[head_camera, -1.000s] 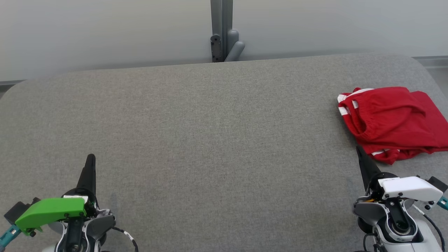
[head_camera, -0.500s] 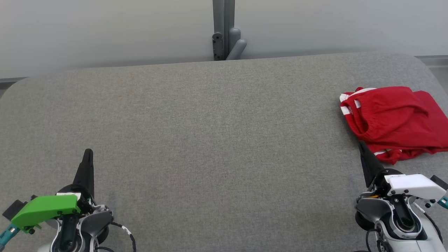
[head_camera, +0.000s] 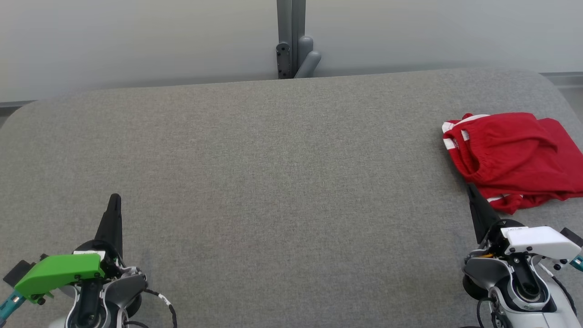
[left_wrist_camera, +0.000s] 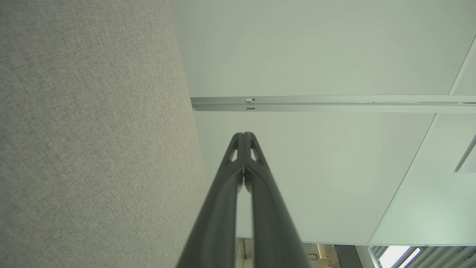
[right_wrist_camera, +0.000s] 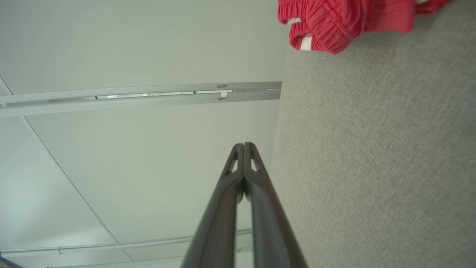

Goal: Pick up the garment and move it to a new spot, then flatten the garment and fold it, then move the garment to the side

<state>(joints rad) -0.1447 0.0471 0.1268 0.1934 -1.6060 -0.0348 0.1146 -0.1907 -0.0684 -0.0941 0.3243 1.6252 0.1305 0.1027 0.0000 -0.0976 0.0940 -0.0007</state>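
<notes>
Garment [head_camera: 510, 159] first: red with white trim, bunched and folded over itself, lying at the right edge of the desk [head_camera: 282, 173], roughly midway between the near and far corners. How far out does it go?

It runs off the right side of the head view, so I can't tell where it ends. Its gathered edge faces the middle of the desk, and the whole piece rests on the grey fabric.

And what's closest to it?

Right gripper [head_camera: 469, 187], coming up from the near right corner. Its dark fingers [right_wrist_camera: 221, 223] are pressed together to a single point, with nothing between them. The tip sits just beside the garment's near hem. Whether it touches, I can't tell from the head view.

What about the other side?

Left gripper [head_camera: 115, 198], over by the near left corner and well apart from the garment. It has a green cover behind it, and the fingers are together there too, holding nothing.

Anything beyond?

A grey post [head_camera: 291, 41] stands at the middle of the far edge, against a pale wall [head_camera: 136, 41].
</notes>
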